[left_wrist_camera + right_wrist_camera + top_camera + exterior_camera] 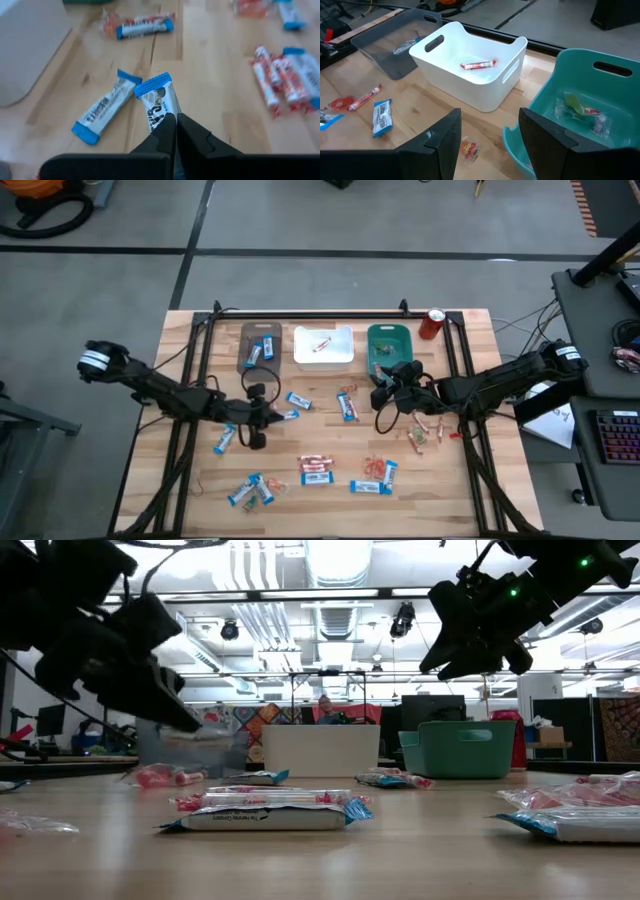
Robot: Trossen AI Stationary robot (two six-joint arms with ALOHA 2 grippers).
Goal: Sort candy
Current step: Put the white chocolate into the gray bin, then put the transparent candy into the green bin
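A: Left end effector [176,131] fingers, pressed together on a blue-and-white bar [159,101], hang just above the desk [330,445]; advice?

B: Lift straight, carry to the grey bin [259,346]; right end effector [490,145] hovers spread beside the teal bin [600,80].

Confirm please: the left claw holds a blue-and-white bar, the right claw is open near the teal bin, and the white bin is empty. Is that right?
Not entirely. The white bin is not empty: the right wrist view shows one red-and-white bar in it. The rest holds: the left claw is shut on a blue-and-white bar, and the right claw is open near the teal bin.
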